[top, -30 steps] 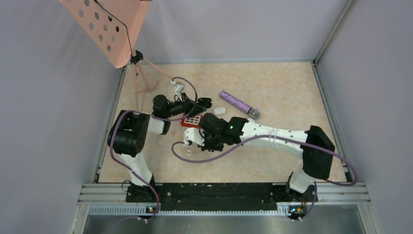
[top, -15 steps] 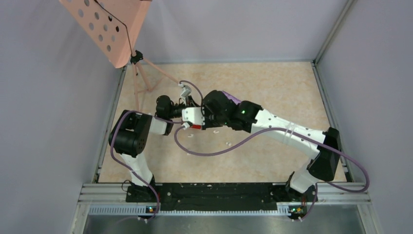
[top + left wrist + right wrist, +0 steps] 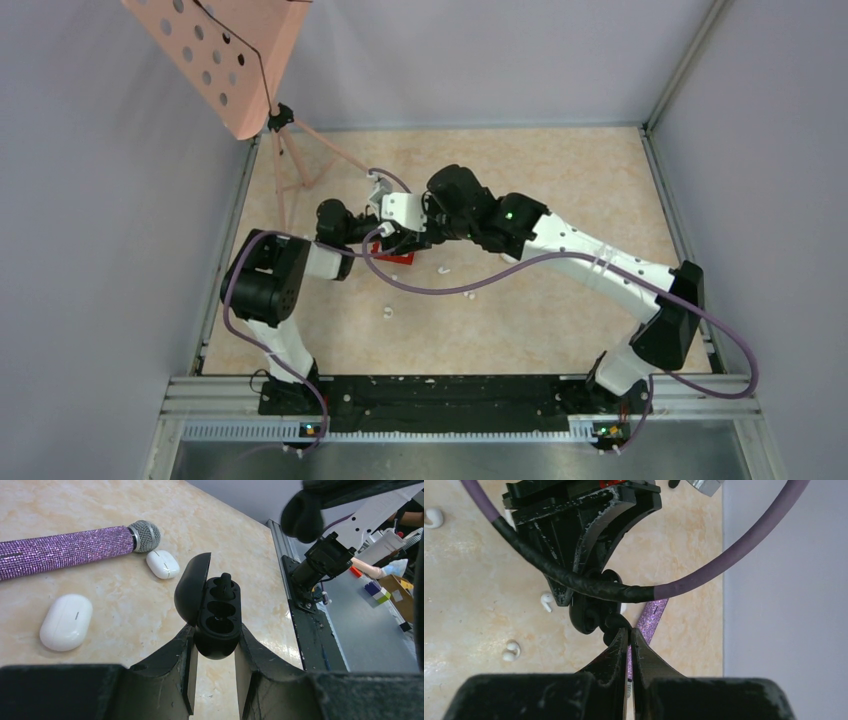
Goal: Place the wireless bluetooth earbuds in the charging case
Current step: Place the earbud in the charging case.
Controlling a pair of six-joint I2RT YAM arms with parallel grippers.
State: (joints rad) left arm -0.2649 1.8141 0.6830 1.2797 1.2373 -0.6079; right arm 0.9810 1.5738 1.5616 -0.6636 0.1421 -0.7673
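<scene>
While one black earbud [image 3: 226, 581] sits stem-up in the far socket of the black charging case [image 3: 216, 617], the nearer socket is empty. Lid is flipped open, toward 11 o'clock in the left wrist view. Left gripper [image 3: 216, 641] is clamped on the lower body of the case from both sides, holding it off the worktop [image 3: 120, 600].

Right gripper [image 3: 628, 636] hangs just over the case. Its fingers are pressed almost together, with only a sliver of gap and a black earbud held at their tips. In the right wrist view the tips point at the case at 12 o'clock.

Loose white earbuds lie on the worktop in the right wrist view: one [image 3: 546, 600] just beside the case at 9 o'clock, one [image 3: 510, 651] at 8 o'clock, one [image 3: 433, 516] far off at 10 o'clock.

In the left wrist view a white case [image 3: 66, 621] lies at 9 o'clock of the black one, and a smaller white case [image 3: 163, 563] at 11 o'clock. The smaller one is just beside the head of a purple glitter microphone [image 3: 70, 547] lying flat. A purple cable [image 3: 694, 575] loops across the right wrist view. A pink music stand [image 3: 220, 50] is at 10 o'clock in the top view.
</scene>
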